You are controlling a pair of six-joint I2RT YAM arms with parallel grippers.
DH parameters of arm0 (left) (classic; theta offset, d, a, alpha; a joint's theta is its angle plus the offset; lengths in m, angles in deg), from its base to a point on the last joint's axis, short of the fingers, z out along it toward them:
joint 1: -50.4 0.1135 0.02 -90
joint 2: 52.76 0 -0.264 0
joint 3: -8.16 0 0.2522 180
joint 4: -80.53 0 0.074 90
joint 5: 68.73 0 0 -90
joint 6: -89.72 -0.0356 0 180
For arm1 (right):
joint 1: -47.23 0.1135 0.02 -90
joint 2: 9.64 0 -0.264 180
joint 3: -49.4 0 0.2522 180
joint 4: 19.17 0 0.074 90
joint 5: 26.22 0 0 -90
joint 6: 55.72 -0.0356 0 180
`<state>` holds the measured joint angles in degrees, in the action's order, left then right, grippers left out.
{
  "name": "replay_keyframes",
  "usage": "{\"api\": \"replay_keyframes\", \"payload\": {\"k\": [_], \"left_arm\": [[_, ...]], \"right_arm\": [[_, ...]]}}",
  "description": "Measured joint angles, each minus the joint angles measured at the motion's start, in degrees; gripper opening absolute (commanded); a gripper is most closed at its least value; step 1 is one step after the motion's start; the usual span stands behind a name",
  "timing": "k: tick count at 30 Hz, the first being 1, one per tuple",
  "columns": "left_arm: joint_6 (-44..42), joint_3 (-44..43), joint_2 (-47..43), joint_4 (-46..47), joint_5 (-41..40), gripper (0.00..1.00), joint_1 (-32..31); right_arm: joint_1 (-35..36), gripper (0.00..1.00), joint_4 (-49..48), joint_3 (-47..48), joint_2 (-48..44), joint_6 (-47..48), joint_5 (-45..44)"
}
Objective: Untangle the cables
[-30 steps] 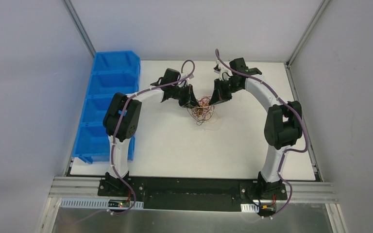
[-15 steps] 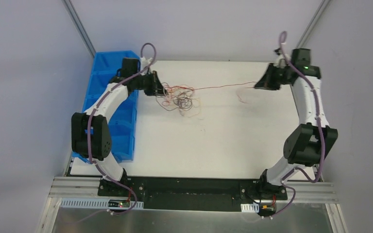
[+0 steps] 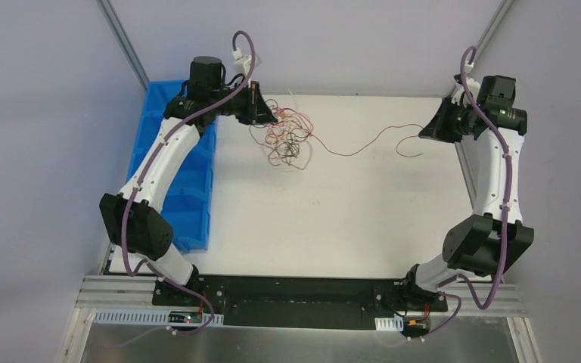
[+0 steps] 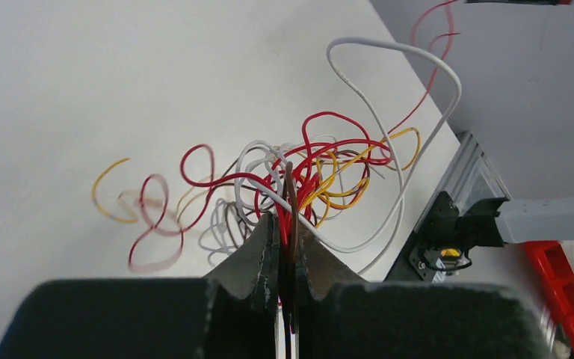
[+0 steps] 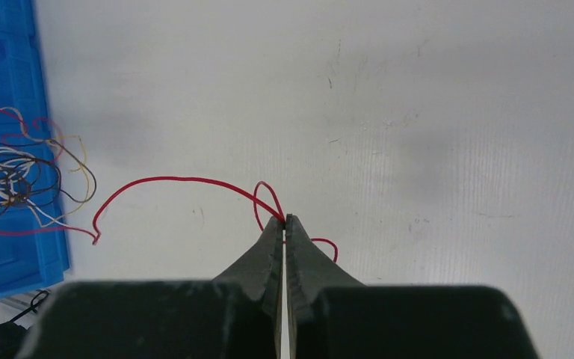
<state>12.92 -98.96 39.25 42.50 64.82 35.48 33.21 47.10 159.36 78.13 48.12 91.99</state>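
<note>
The cables are a small bunch (image 3: 286,136) of thin red, orange-yellow, black and white wires hanging over the table. My left gripper (image 3: 270,115) is shut on several of its strands, lifted off the table; the bunch shows close up in the left wrist view (image 4: 299,179) with my gripper (image 4: 288,224) pinching red and dark wires. One red wire (image 3: 363,140) runs slack from the bunch to my right gripper (image 3: 428,130), which is shut on its end; in the right wrist view the red wire (image 5: 172,183) loops at my gripper (image 5: 285,221).
A row of blue bins (image 3: 189,174) stands along the table's left edge, under the left arm. Grey enclosure walls and metal frame posts (image 3: 125,41) border the white table (image 3: 310,219). The right arm is near the table's right edge.
Both arms have swung apart from the middle. The bunch went left with my left gripper and rose; one red wire was drawn out to the right and now sags.
</note>
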Motion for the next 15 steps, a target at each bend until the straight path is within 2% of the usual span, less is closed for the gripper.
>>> {"api": "replay_keyframes", "payload": {"k": [1, 2, 3, 4, 6, 7, 9, 11, 15], "left_arm": [[-0.20, -1.38, 0.00, -0.26, 0.13, 0.00, -0.94], [-0.37, -3.28, 0.00, -0.59, 0.44, 0.00, -2.23], [-0.52, -5.22, 0.00, -0.70, 0.87, 0.03, -3.41], [-0.59, -6.88, 0.00, -0.74, 1.20, 0.13, -4.39], [-0.68, -9.66, 0.00, -0.20, 2.25, 0.44, -6.32], [-0.92, -10.10, -0.15, 0.42, 2.91, 0.49, -7.28], [-1.33, -8.98, -0.39, 1.27, 4.59, 0.55, -8.59], [-2.95, -3.52, -0.85, 2.54, 6.16, 0.62, -9.14], [-6.51, 12.59, 0.22, 0.74, 6.27, 0.68, -6.58]], "right_arm": [[0.00, 0.03, 0.04, -0.04, 0.00, 0.22, -0.17], [0.02, 0.16, 0.15, -0.07, 0.00, 0.59, -0.20], [0.04, 0.33, 0.46, -0.09, 0.00, 1.14, -0.04], [0.28, 0.53, 1.22, -0.07, 0.11, 1.99, 0.33], [0.70, 0.95, 3.56, -0.04, 0.52, 3.39, 1.92], [1.16, 0.99, 5.01, -0.04, 0.85, 4.48, 3.15], [2.51, 0.99, 6.23, -0.63, 1.20, 6.25, 5.31], [4.07, 0.99, 6.78, -1.81, 1.07, 8.00, 6.93], [6.60, 0.97, 8.00, -3.98, 1.05, 10.80, 8.04]]}}
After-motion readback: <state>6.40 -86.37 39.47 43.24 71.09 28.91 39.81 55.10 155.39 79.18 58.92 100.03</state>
